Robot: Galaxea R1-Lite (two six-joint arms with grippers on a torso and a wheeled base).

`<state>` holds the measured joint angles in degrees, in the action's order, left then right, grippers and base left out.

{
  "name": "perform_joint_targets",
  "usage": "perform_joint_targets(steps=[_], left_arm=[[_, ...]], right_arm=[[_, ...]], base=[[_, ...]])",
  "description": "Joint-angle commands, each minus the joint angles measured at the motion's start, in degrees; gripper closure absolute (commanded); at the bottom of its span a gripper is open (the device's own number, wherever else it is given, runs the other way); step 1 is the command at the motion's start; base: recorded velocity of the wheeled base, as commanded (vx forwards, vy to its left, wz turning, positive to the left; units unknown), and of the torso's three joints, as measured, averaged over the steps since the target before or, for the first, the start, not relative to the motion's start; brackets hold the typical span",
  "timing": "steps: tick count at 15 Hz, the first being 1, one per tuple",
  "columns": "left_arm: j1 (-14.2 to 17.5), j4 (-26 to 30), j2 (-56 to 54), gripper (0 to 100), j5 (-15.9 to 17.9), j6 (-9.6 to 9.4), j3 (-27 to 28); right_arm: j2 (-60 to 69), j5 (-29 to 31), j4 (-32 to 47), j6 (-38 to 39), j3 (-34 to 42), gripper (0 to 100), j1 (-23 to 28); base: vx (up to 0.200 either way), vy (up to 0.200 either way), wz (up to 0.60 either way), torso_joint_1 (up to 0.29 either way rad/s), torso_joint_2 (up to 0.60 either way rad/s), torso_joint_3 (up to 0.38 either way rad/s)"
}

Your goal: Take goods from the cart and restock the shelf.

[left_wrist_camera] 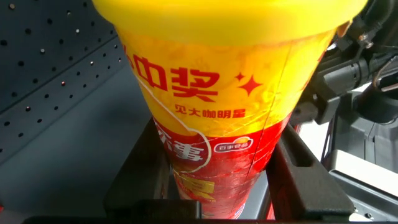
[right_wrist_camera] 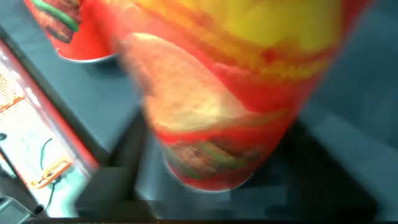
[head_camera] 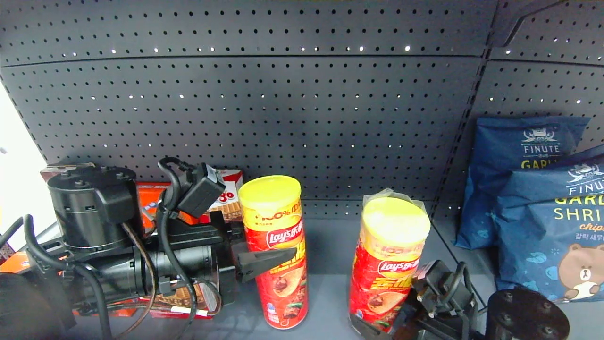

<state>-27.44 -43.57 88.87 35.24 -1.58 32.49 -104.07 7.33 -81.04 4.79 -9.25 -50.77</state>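
Two red chips cans with yellow lids stand on the grey shelf (head_camera: 330, 245). The left can (head_camera: 276, 250) is upright, and my left gripper (head_camera: 283, 252) comes in from the left and is shut on its middle. In the left wrist view this can (left_wrist_camera: 217, 93) sits between both dark fingers (left_wrist_camera: 140, 180). The right can (head_camera: 389, 264) leans slightly, and its lid wrap is crumpled. My right gripper (head_camera: 382, 326) is opening around its lower part from the front. The right wrist view shows that can (right_wrist_camera: 230, 106) between the jaws, with the other can (right_wrist_camera: 74, 31) beyond it.
Boxes of wafers (head_camera: 229, 196) lie at the left behind and under the left arm. Blue snack bags (head_camera: 533, 189) lean at the right end of the shelf. A perforated dark back wall (head_camera: 302, 118) closes the shelf. Bare shelf floor lies between the two cans.
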Motion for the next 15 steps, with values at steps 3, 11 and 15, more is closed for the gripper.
perform_joint_targets(steps=[3, 11, 15], left_arm=[[-0.07, -0.02, -0.1, 100, 0.0, 0.0, -0.06], [-0.33, 0.06, -0.19, 100, 0.0, 0.0, 0.03], [-0.33, 0.06, -0.36, 100, -0.09, 0.0, -0.06]], right_arm=[[1.94, 0.14, -2.63, -0.13, 3.45, 0, -0.2], [22.07, 0.41, -4.56, -2.15, 9.25, 0, 3.31], [27.78, 0.06, -4.04, -6.72, 9.25, 0, 10.78]], base=[[0.0, 0.0, 0.0, 0.0, 0.0, 0.0], [0.0, 0.0, 0.0, 0.0, 0.0, 0.0], [0.0, 0.0, 0.0, 0.0, 0.0, 0.0]])
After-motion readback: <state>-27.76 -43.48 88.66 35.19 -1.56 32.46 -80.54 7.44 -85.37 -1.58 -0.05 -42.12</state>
